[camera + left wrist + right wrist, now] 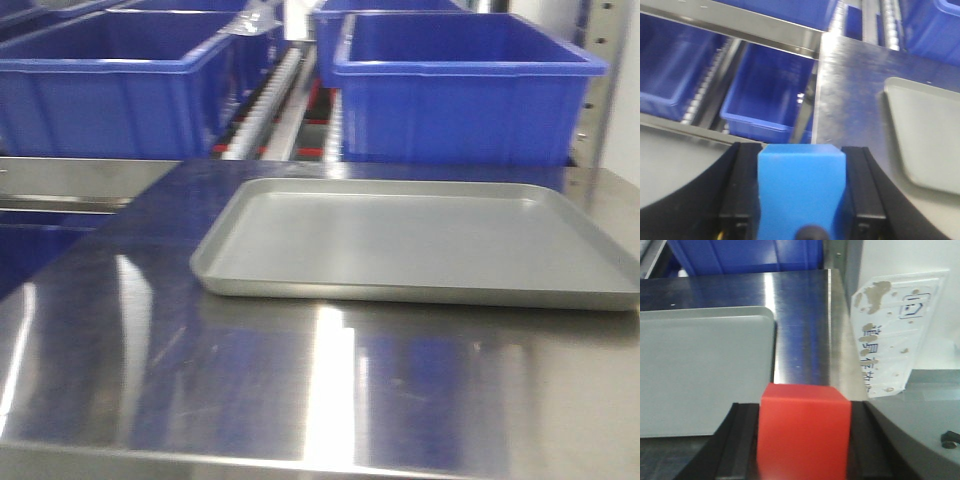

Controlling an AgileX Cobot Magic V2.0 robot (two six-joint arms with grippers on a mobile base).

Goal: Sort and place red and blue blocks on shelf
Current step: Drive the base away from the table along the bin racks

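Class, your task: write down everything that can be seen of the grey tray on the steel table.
The grey tray is a shallow rectangle with rounded corners and a low raised rim. It looks like matte metal, duller than the shiny steel table it lies flat on. Nothing sits in the part that shows; its right edge runs out of the front view. It rests right of the table's middle, in front of the blue bins. Only the table touches it.
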